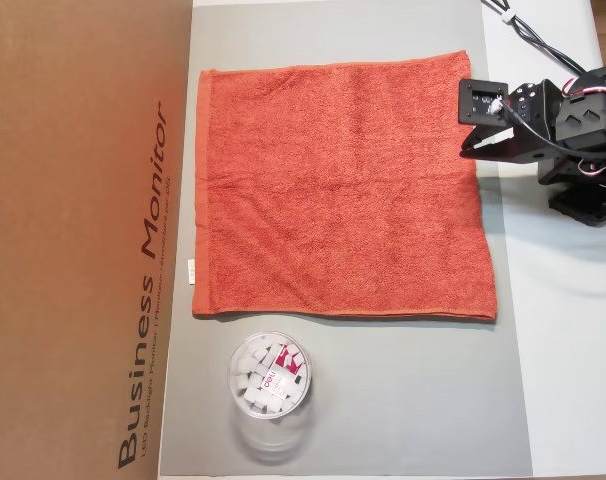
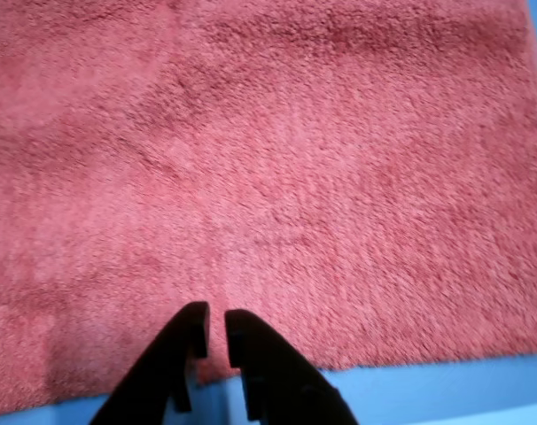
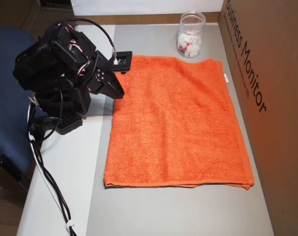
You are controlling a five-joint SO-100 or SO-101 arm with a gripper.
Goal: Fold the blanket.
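The blanket (image 1: 343,190) is an orange-red terry towel lying flat and folded in half on the grey mat (image 1: 403,400). In the other overhead view the blanket (image 3: 178,123) spreads out beside the black arm. A small white tag (image 1: 191,271) sticks out of its left hem. My gripper (image 1: 470,150) hovers at the blanket's right edge, near the upper right corner. The wrist view shows the gripper (image 2: 214,326) over the blanket (image 2: 277,177) just inside the hem. Its black fingers (image 2: 251,354) stand shut with only a thin slit between them, holding nothing.
A clear round tub (image 1: 270,378) with white and red pieces stands on the mat below the blanket; it appears again as the tub (image 3: 191,34). A brown cardboard box (image 1: 73,240) borders the mat's left side. Cables (image 3: 50,182) trail from the arm base (image 3: 65,118).
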